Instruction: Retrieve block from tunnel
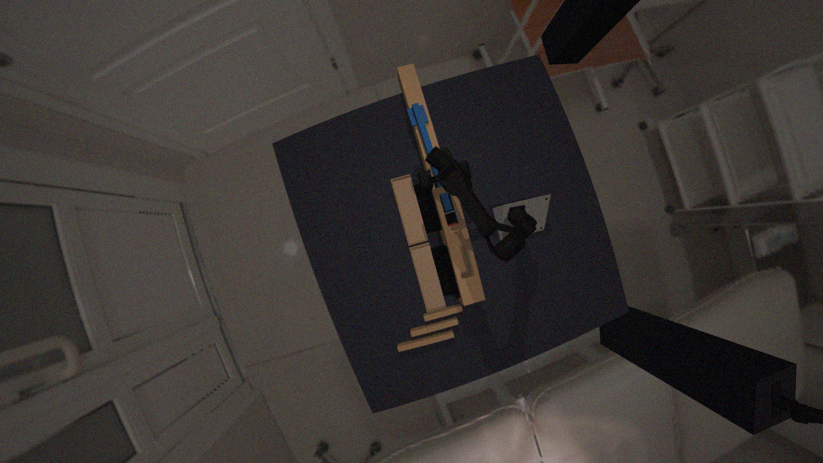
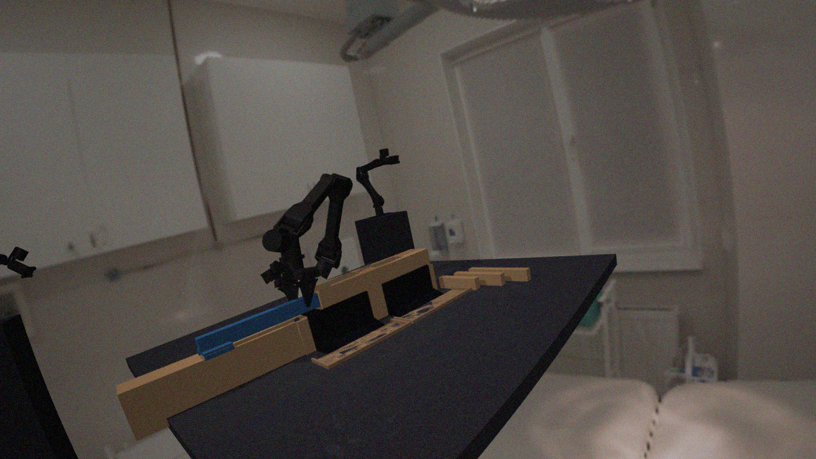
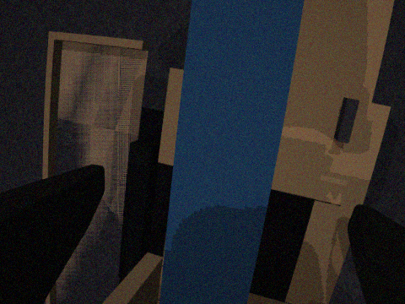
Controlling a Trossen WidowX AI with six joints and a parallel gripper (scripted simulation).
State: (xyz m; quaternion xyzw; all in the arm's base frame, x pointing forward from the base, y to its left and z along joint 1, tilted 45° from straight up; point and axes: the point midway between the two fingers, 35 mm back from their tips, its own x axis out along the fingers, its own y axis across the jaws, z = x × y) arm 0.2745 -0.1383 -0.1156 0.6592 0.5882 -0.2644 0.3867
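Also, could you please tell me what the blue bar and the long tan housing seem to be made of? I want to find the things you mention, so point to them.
Blue bar (image 1: 424, 135) (image 2: 256, 322) (image 3: 232, 105): probably matte plastic, given its even colour without grain or glints; painted metal is possible.
Tan housing (image 1: 472, 285) (image 2: 399, 267): perhaps unvarnished wood, by its dull tan faces.

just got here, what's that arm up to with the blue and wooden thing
A black robot arm has its open fingers over a long blue bar and holds nothing. The bar lies along a wooden channel, one end reaching into the wooden tunnel. No block is held up yet, and three wooden sticks lie past the tunnel's far end.
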